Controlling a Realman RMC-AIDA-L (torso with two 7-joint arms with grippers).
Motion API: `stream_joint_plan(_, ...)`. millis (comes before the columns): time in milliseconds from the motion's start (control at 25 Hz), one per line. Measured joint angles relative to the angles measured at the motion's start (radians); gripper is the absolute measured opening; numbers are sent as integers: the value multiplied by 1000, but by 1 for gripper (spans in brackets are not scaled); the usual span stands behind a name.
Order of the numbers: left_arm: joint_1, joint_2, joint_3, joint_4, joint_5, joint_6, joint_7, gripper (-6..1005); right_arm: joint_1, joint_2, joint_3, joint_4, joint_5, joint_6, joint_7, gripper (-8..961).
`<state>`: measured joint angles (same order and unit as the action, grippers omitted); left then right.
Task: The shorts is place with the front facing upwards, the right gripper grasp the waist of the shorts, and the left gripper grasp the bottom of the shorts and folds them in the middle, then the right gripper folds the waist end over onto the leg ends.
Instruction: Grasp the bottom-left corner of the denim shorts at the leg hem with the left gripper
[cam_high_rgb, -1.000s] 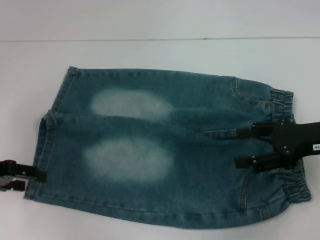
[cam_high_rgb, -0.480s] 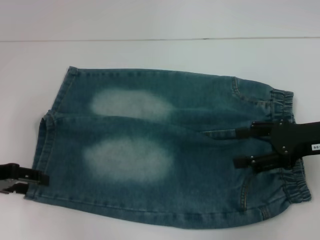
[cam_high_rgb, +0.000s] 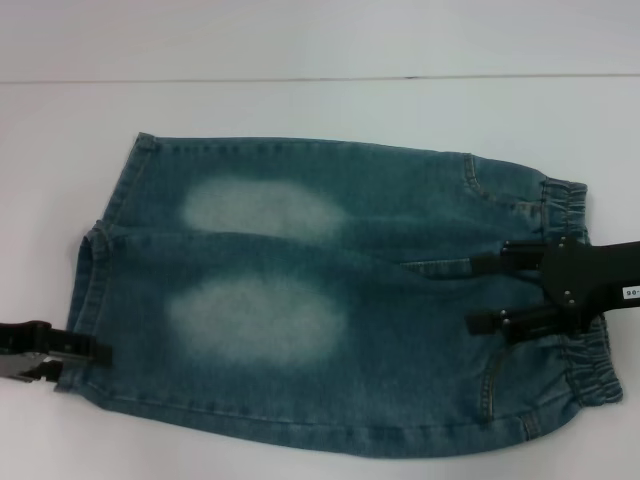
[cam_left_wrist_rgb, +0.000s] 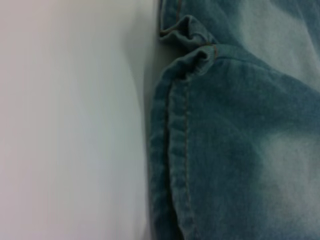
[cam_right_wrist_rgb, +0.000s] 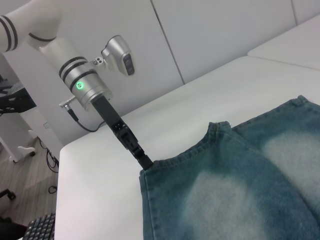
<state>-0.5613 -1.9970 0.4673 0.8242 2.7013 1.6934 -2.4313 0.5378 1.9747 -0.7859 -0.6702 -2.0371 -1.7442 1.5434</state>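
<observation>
The blue-green denim shorts (cam_high_rgb: 300, 300) lie flat, front up, with two pale oval patches. The ruffled waist of the shorts (cam_high_rgb: 592, 372) is at the right. The bottom of the shorts (cam_high_rgb: 92, 268), the two straight-hemmed leg ends, is at the left. My right gripper (cam_high_rgb: 482, 292) hovers open over the front, just inside the waistband, one finger over the fly seam and the other on the near side of it. My left gripper (cam_high_rgb: 72, 360) is at the near leg's hem, open, with its upper finger lying over the hem edge. The left wrist view shows that stitched hem (cam_left_wrist_rgb: 177, 150) close up. The right wrist view shows the left gripper (cam_right_wrist_rgb: 145, 161) touching the hem corner.
The shorts rest on a white table (cam_high_rgb: 320, 110) whose seam runs across the back. In the right wrist view the left arm (cam_right_wrist_rgb: 85, 85) reaches in over the table's far edge (cam_right_wrist_rgb: 65, 150), with floor and equipment beyond it.
My left gripper has slid to the right, onto the near leg's hem. The right gripper has not moved and stays open.
</observation>
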Motion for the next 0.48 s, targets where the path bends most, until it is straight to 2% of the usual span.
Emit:
stream_joint_plan(360,-16,2,1,0,-1,26,19,741,4,-2,4,-2,1,0,0,955)
stream_joint_plan(480,-18,2,1,0,-8,27,32,625,8,-1,4,-2,2,-1,0,955)
